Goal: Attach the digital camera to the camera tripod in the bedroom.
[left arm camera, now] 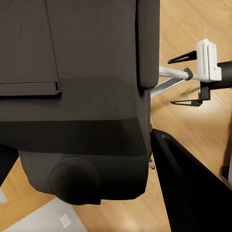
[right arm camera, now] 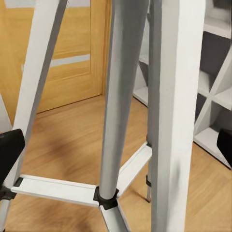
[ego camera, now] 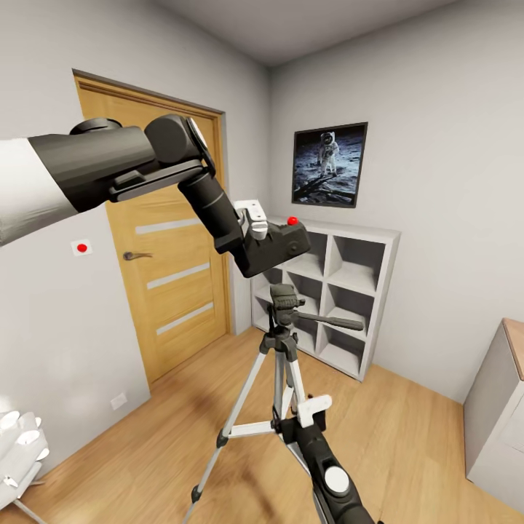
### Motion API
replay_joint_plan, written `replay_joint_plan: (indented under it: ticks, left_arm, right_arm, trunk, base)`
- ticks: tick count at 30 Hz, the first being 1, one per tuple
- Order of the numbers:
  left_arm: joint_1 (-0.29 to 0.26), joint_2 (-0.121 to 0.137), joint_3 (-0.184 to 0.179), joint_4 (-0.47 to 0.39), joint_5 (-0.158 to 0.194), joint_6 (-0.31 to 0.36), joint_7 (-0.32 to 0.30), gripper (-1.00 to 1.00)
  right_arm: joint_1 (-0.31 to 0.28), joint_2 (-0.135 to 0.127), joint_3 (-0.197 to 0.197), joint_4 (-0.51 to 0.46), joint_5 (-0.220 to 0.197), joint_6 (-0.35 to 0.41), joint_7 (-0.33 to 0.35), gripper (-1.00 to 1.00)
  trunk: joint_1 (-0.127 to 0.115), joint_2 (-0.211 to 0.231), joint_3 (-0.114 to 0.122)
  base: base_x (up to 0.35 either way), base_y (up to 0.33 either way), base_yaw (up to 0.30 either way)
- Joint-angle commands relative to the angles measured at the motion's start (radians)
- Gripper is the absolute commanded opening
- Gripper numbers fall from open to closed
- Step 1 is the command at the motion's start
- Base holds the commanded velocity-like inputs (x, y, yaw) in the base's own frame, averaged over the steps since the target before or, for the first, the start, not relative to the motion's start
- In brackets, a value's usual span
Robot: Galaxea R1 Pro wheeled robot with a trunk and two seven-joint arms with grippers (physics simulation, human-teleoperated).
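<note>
Head view: the left tool point(ego camera: 256, 227) pinches the digital camera point(ego camera: 275, 246) and holds it tilted in the air, just above the black head of the camera tripod point(ego camera: 280, 342), not touching it. The red button is on the camera's top, far-right end. The tripod stands on the wood floor point(ego camera: 407, 437) in the middle of the bedroom, with the white cube shelves point(ego camera: 342, 291) behind it on the right and the oak door point(ego camera: 171, 262) on the left. The right tool point(ego camera: 314, 409) sits low, near the tripod's legs (I cannot tell if it is spread or pressed together here).

Left wrist view: the camera's dark body fills the near field, clamped in the tool. Past its edge the right tool point(left arm camera: 186, 80) shows with its fingers spread, beside a silver leg.

Right wrist view: silver tripod legs point(right arm camera: 121, 96) and braces sit close up, with nothing gripped between the dark finger edges.

Step in hand, by my reading: carry is done and the mounting approach is on. The next move likely calls for levelling the camera, centring it over the head, then lowering it straight down onto the plate.
</note>
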Motion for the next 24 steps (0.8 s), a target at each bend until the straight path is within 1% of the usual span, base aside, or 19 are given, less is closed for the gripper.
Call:
replay_joint_plan:
  ticks: [1,3,5,6,7,9,10,11,13,17,18,24]
  left_arm:
    - [-0.001,0.000,-0.002,0.000,0.002,0.002,-0.002,-1.00]
    - [-0.001,-0.001,-0.002,0.001,0.002,0.002,-0.002,-1.00]
    - [-0.001,-0.002,-0.002,0.003,0.002,0.002,-0.002,-1.00]
    - [-0.001,-0.002,-0.002,0.003,0.002,0.002,-0.002,-1.00]
    - [-0.001,-0.002,-0.002,0.004,0.002,0.002,-0.002,-1.00]
    - [-0.001,-0.003,-0.002,0.004,0.002,0.002,-0.002,-1.00]
    - [-0.001,-0.002,-0.003,0.004,0.002,0.002,-0.002,-1.00]
    - [-0.001,-0.003,-0.003,0.004,0.002,0.002,-0.002,-1.00]
    - [-0.001,-0.003,-0.004,0.004,0.002,0.002,-0.002,-1.00]
    - [0.000,-0.007,-0.005,0.004,0.001,0.002,-0.002,-1.00]
    - [-0.001,-0.009,-0.005,0.004,0.002,0.002,-0.002,-1.00]
    - [0.000,-0.011,-0.005,0.005,0.001,0.002,-0.002,-1.00]
  right_arm:
    - [0.000,-0.003,0.000,0.000,0.007,-0.011,-0.002,1.00]
    - [0.001,-0.009,0.000,0.000,0.002,-0.021,-0.002,1.00]
    - [0.002,-0.025,0.000,-0.001,-0.020,-0.035,-0.002,1.00]
    - [0.002,-0.033,0.000,-0.002,-0.037,-0.042,-0.002,1.00]
    - [0.002,-0.046,0.000,-0.003,-0.066,-0.056,-0.002,1.00]
    - [0.003,-0.069,0.000,-0.003,-0.109,-0.071,-0.002,1.00]
    - [0.003,-0.076,0.000,-0.002,-0.118,-0.073,-0.002,1.00]
    - [0.003,-0.089,0.001,0.000,-0.134,-0.076,-0.002,1.00]
    - [0.003,-0.103,0.001,0.007,-0.149,-0.079,-0.002,1.00]
    - [0.003,-0.114,0.001,0.035,-0.161,-0.081,-0.002,1.00]
    - [0.003,-0.114,0.002,0.071,-0.164,-0.084,0.001,1.00]
    - [0.003,-0.111,0.003,0.109,-0.165,-0.086,0.003,1.00]
  trunk:
    - [0.000,-0.001,0.000]
    - [0.000,-0.001,0.000]
    - [0.000,-0.001,0.000]
    - [0.000,-0.001,0.000]
    - [0.000,-0.001,0.000]
    - [0.000,-0.001,0.000]
    - [0.000,-0.001,0.000]
    - [0.000,-0.001,0.000]
    - [0.000,-0.001,0.000]
    - [0.000,-0.001,0.000]
    - [0.000,-0.001,0.000]
    - [0.000,-0.001,0.000]
  base:
    - [0.000,0.000,0.000]
    - [0.000,0.000,0.000]
    - [0.000,0.000,0.000]
    - [0.000,0.000,0.000]
    - [0.000,0.000,0.000]
    - [0.000,0.000,0.000]
    - [0.000,0.000,0.000]
    - [0.000,0.000,0.000]
    - [0.000,0.000,0.000]
    - [0.000,0.000,0.000]
    - [0.000,0.000,0.000]
    - [0.000,0.000,0.000]
